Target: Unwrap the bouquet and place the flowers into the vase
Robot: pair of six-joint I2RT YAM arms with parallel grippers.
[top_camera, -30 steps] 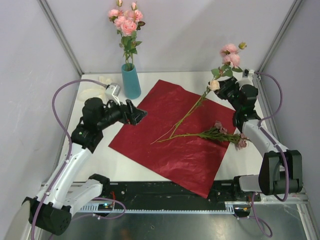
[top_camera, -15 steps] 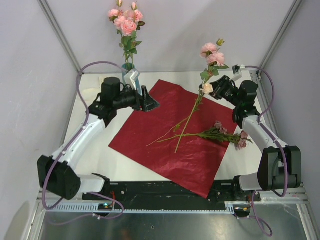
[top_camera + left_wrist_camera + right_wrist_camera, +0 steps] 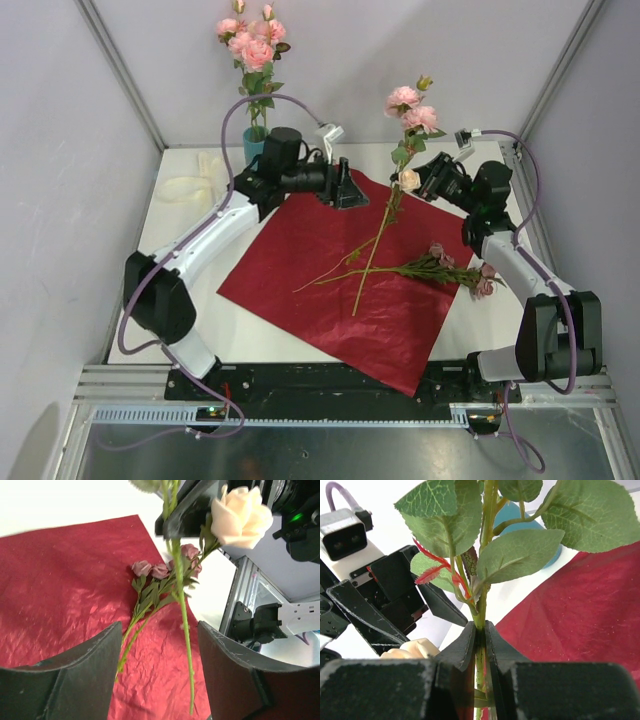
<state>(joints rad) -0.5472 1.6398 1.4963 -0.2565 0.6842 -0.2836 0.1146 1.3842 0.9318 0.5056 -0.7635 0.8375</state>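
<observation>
Left claw (image 3: 348, 189) swung over to wrapping paper's (image 3: 300, 275) far edge, jaws wide-ish and narrowing. Right claw (image 3: 420, 180) pinching rose (image 3: 372, 248) stem. Handoff coming, I guess.

Left arm (image 3: 215, 230): stretched far forward, elbow low at the near left, forearm slanting toward the far middle.
Left wrist: turned so the gripper points right, roughly level.
Left gripper (image 3: 350, 190): jaws apart with a clear gap, nothing touching either of the fingers (image 3: 90, 675).
Right arm (image 3: 510, 260): rises from the near right, leaning forward and inward.
Right wrist: aims its gripper left, facing the other gripper, near but apart.
Right gripper (image 3: 415, 182): fingers pinched tight on a rose stem (image 3: 481, 607), gripped just below its leaves.
</observation>
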